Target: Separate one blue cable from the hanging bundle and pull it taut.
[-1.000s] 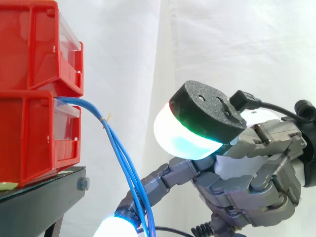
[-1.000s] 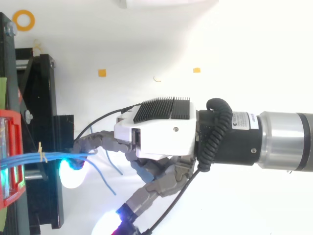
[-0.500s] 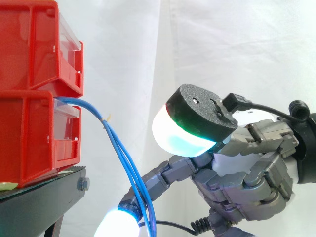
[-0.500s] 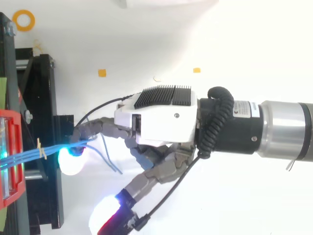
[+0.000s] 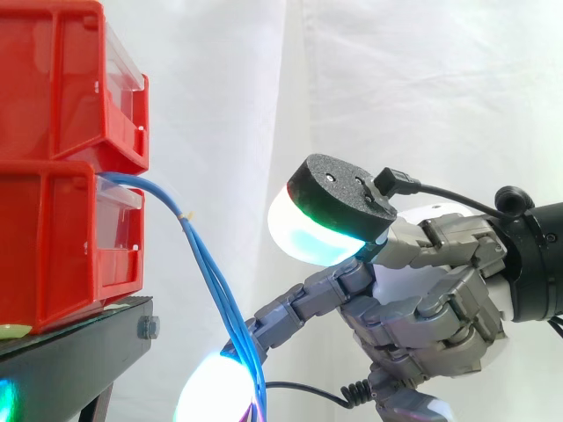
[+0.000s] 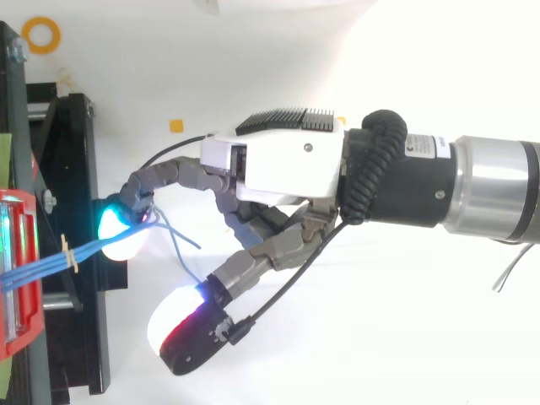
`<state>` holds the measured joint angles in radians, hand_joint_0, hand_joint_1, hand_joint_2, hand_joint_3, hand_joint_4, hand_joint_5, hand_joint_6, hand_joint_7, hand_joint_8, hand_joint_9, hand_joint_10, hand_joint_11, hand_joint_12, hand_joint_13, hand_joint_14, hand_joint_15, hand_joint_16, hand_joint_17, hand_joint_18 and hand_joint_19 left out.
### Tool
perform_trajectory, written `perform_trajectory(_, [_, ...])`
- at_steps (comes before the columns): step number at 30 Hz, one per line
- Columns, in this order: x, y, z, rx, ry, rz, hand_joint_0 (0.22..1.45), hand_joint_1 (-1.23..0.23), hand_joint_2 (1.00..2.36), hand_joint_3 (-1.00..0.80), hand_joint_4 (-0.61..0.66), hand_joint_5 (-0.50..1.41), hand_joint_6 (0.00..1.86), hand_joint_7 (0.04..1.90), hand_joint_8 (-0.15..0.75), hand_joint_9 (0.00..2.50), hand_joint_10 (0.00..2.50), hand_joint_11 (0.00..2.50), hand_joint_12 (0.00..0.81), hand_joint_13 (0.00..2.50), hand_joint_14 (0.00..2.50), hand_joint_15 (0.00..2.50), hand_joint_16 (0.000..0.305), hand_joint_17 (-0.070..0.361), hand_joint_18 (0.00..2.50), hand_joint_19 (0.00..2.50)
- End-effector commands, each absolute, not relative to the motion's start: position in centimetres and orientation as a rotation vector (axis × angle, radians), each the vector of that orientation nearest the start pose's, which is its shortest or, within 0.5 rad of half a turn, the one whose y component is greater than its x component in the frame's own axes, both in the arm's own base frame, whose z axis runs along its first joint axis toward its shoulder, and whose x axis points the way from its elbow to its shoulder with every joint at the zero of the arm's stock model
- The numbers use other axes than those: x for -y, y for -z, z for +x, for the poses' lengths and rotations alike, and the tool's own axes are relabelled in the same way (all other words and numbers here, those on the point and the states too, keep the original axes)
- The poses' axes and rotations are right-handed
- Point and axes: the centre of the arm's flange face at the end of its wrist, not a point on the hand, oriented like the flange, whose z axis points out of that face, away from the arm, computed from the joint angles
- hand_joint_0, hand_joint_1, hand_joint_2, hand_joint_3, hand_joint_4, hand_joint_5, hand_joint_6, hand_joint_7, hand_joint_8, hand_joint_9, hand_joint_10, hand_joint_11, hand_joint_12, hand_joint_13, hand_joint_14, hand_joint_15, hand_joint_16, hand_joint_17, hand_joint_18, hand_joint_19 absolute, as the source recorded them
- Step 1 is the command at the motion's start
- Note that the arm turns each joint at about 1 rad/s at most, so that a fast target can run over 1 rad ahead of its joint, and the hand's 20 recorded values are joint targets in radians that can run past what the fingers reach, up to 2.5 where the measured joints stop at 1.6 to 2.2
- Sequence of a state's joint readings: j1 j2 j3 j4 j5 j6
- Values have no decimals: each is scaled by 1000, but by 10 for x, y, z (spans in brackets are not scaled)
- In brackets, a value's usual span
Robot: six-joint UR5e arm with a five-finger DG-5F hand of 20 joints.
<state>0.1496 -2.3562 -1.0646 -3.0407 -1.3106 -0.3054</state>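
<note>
my hand (image 5: 422,308) comes in from the right of the side view with its fingers spread apart and clamped on nothing that i can make out. one finger reaches down and to the left, and its glowing fingertip (image 5: 211,391) lies against the bundle of blue cables (image 5: 207,272). the big white-and-cyan pad (image 5: 303,233) sits up high, well apart from that fingertip, so i judge there is no pinch yet. the bundle leaves the mouth of the lower red bin (image 5: 53,246), passes a small tie (image 5: 186,214) just beyond the bin, then slants steeply down and to the right until it meets my reaching finger, out past and below the top edge of the black stand (image 5: 70,360). from above, the same cables (image 6: 38,272) run almost straight from the bin at the left to my cyan fingertip (image 6: 118,236), and their loose ends (image 6: 177,245) curl on past it under the palm. so the cables' long axis points from the bin towards me, and their anchored end lies to my left. i judge that none has been separated from the others yet. the coming move depends on getting one strand between two pads, then drawing back along that line, away from the bin.
</note>
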Motion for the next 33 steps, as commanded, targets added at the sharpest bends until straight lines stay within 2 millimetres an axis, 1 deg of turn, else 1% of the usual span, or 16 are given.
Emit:
perform_trajectory(1, [46, -240, 770, -1417, -809, 1133, 364, -754, 1000, -500, 354, -165, 502, 736, 275, 2151, 1266, 1312, 414, 2059, 640, 1416, 86, 193, 1759, 686])
perform_trajectory(3, [46, -240, 770, -1415, -809, 1133, 364, -753, 1000, -500, 352, -165, 502, 737, 274, 2152, 1263, 1314, 424, 2060, 641, 1412, 86, 193, 1752, 685])
perform_trajectory(4, [46, -241, 770, -1413, -810, 1133, 364, -754, 1000, -500, 345, -165, 502, 736, 274, 2152, 1264, 1314, 413, 2058, 641, 1417, 86, 193, 1750, 690])
perform_trajectory(7, [46, -249, 774, -1403, -817, 1127, 365, -756, 1000, -500, 343, -162, 502, 735, 274, 2152, 1262, 1319, 413, 2058, 643, 1413, 86, 193, 1738, 691])
perform_trajectory(9, [45, -260, 779, -1385, -830, 1115, 365, -755, 1000, -500, 340, -163, 502, 735, 274, 2152, 1261, 1318, 413, 2058, 643, 1415, 86, 192, 1731, 691])
perform_trajectory(19, [45, -276, 782, -1386, -826, 1110, 367, -751, 1000, -500, 344, -161, 502, 739, 271, 2153, 1256, 1325, 419, 2062, 643, 1406, 84, 190, 1714, 695])
perform_trajectory(20, [45, -274, 781, -1390, -824, 1112, 368, -753, 1000, -500, 346, -160, 503, 738, 272, 2154, 1258, 1307, 407, 2060, 645, 1402, 85, 190, 1713, 696])
perform_trajectory(21, [45, -274, 780, -1396, -821, 1117, 368, -754, 1000, -500, 343, -160, 502, 739, 262, 2154, 1256, 1311, 410, 2059, 646, 1404, 84, 189, 1712, 704])
perform_trajectory(24, [45, -274, 780, -1400, -818, 1119, 367, -754, 1000, -500, 330, -152, 503, 743, 272, 2156, 1252, 1316, 419, 2060, 643, 1409, 83, 188, 1702, 695])
perform_trajectory(25, [45, -273, 780, -1401, -817, 1119, 367, -755, 1000, -500, 318, -147, 502, 742, 270, 2156, 1252, 1315, 410, 2058, 645, 1409, 84, 188, 1690, 697])
perform_trajectory(30, [45, -274, 780, -1400, -818, 1119, 354, -759, 1000, -500, 253, -128, 502, 740, 285, 2136, 1135, 1415, 434, 2032, 612, 1434, 84, 190, 1656, 697])
perform_trajectory(33, [44, -274, 780, -1401, -819, 1118, 353, -768, 1000, -500, 221, -122, 502, 732, 282, 2107, 1133, 1420, 435, 2011, 606, 1430, 84, 189, 1638, 691])
